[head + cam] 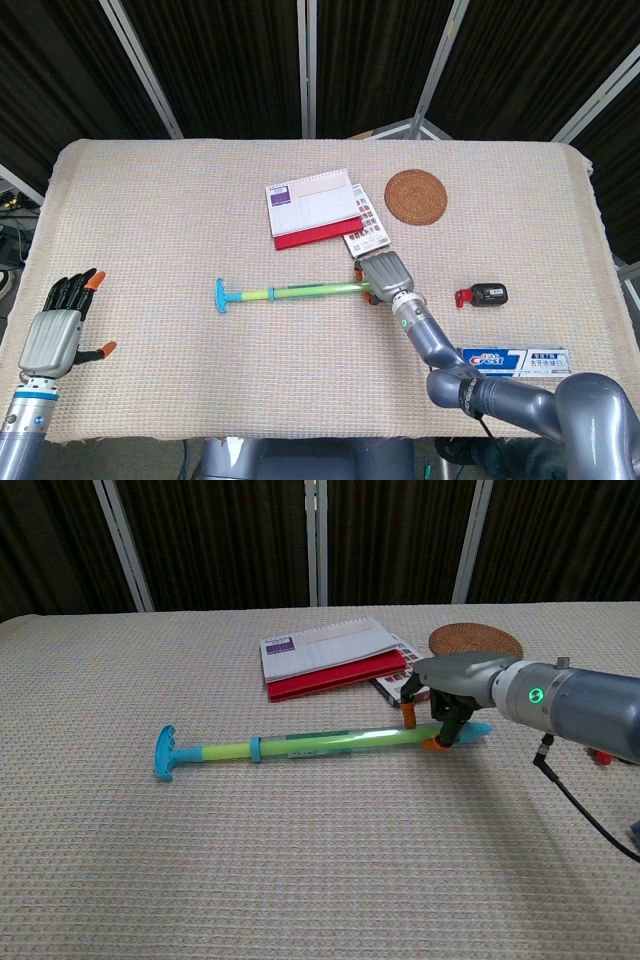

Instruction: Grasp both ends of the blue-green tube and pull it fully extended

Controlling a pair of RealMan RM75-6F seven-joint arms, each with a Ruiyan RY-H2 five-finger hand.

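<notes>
The blue-green tube [300, 291] lies flat across the middle of the table, with its blue T-handle [220, 294] at the left. In the chest view the tube [320, 742] runs right to a blue tip [476, 730]. My right hand [383, 275] sits over that right end. In the chest view its orange-tipped fingers [432, 743] curl down on both sides of the tube and grip it just short of the tip. My left hand [55, 330] hovers at the table's left edge with its fingers spread, holding nothing, far from the handle.
A red and white notebook [315, 208] and a small booklet [366, 232] lie just behind the tube. A woven coaster [415, 196] is at the back right. A black and red gadget [485, 294] and a toothpaste box [515, 361] lie to the right.
</notes>
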